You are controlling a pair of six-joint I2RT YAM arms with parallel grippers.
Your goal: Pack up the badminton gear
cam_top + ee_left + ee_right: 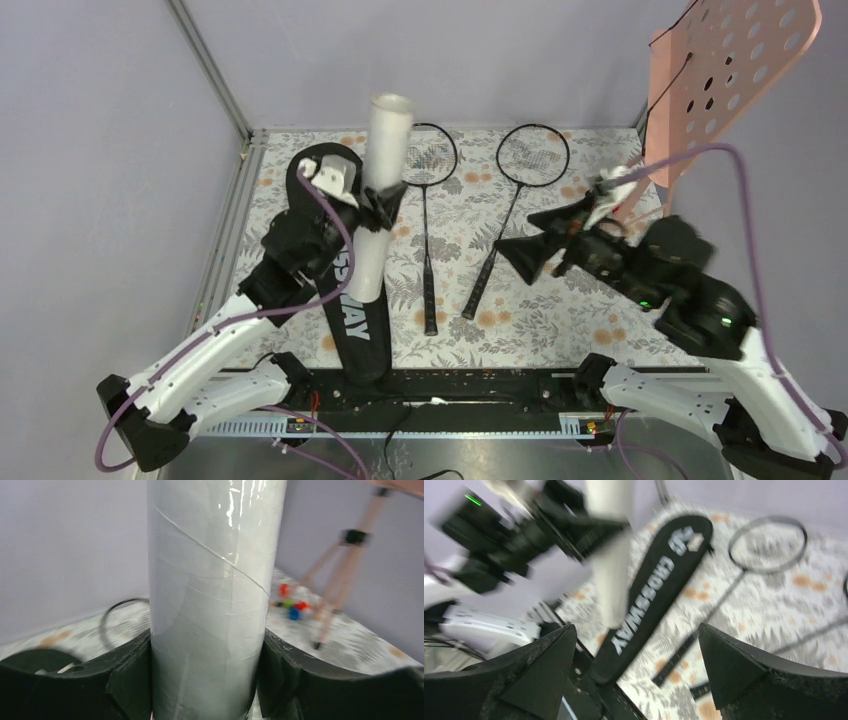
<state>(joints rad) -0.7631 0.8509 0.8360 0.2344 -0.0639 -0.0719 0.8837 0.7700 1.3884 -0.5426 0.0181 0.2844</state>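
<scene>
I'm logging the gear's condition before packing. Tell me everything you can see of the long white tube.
The white tube is a long, plain cylinder. It looks like cardboard under a glossy wrap, with a spiral seam running around it in the left wrist view. Its upper end looks open. It stands nearly upright, leaning slightly, and the left gripper clamps it around its middle with a finger on each side. Its lower end hangs over the black bag; contact there cannot be told. Nothing else touches it.

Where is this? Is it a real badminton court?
Probably not a court: it looks like a robot lab bench. The left arm, holding a white tube, and the right arm are fixed at the edge of a flowery table, with plain walls close around.
</scene>
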